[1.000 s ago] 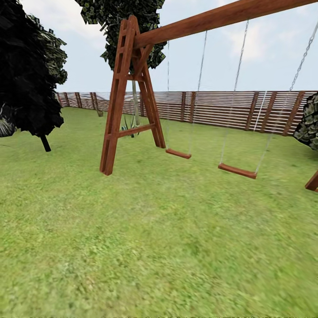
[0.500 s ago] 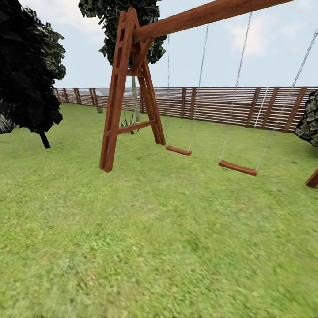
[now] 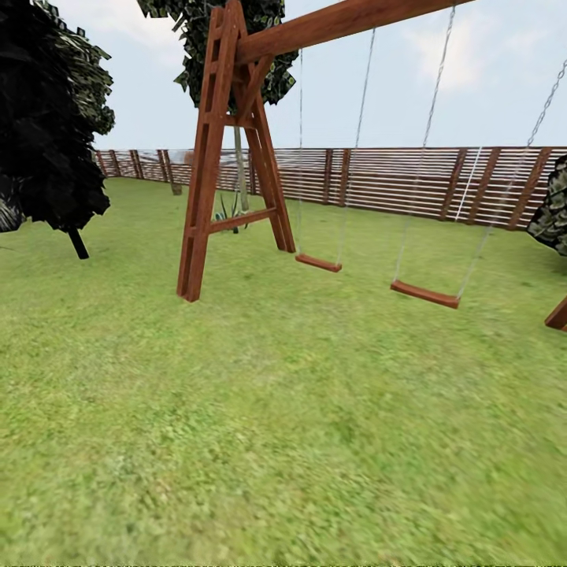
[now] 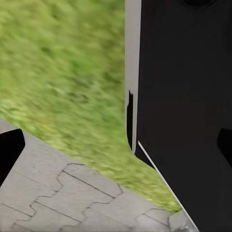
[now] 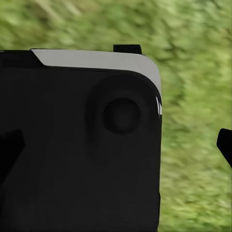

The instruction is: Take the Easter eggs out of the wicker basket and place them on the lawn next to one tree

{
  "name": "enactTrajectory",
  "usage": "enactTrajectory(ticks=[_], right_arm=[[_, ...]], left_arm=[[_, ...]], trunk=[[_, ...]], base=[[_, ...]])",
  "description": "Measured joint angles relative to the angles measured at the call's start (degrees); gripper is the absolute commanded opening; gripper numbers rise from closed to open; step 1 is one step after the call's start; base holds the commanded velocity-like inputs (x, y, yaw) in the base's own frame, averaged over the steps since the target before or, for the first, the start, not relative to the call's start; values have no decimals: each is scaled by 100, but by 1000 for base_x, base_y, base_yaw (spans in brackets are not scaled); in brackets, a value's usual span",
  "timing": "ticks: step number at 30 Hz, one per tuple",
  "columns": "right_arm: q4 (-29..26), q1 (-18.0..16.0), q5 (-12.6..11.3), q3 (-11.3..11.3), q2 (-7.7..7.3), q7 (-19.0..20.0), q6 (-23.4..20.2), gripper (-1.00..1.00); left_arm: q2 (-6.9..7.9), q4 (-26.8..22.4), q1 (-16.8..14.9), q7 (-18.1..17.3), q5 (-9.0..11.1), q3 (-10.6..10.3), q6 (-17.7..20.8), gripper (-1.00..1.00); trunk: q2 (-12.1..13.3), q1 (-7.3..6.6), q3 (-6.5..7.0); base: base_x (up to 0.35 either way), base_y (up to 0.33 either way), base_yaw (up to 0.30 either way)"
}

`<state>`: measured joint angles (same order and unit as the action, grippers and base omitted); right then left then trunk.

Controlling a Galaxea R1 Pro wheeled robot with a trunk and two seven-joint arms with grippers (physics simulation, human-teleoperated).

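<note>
The Easter eggs and the wicker basket are out of view. The lawn (image 3: pixel 283 409) spreads wide and green ahead of me. A dark-leaved tree (image 3: pixel 47 118) with a thin leaning trunk stands at the far left. Another tree (image 3: pixel 240 177) with a slim pale trunk rises behind the swing frame, near the fence. In the left wrist view my left gripper (image 4: pixel 116 150) is open, its dark fingertips (image 4: pixel 10 147) far apart over grass and paving. My right gripper (image 5: pixel 116 150) is open too, with nothing between its fingertips (image 5: pixel 224 145).
A wooden swing set (image 3: pixel 209 157) with two hanging seats (image 3: pixel 319 262) stands mid-lawn ahead. A slatted wooden fence (image 3: pixel 394 181) closes the far side. A bush (image 3: pixel 551 209) sits at the right edge. Grey paving (image 4: pixel 58 193) borders the grass beside my black base (image 4: pixel 183 96).
The whole head view has shifted: the swing set and fence sit a little higher, so the camera has tilted slightly down. Nothing on the lawn has moved.
</note>
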<state>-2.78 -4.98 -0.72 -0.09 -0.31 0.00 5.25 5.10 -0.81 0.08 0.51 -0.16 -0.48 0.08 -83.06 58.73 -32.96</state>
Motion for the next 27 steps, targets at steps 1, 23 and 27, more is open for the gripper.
enactTrajectory(ticks=[1,23,27], right_arm=[[0,0,0,2,-1,0,0,100],[19,0,6,8,6,-31,74,100],[56,0,4,8,17,-32,151,100]], left_arm=[[0,0,0,-1,0,0,0,100],[0,0,0,0,0,0,0,100],[0,0,0,-2,0,0,0,100]], trunk=[[0,0,-9],[0,0,-211],[0,0,-247]], base=[[0,0,0],[0,0,0],[0,0,0]])
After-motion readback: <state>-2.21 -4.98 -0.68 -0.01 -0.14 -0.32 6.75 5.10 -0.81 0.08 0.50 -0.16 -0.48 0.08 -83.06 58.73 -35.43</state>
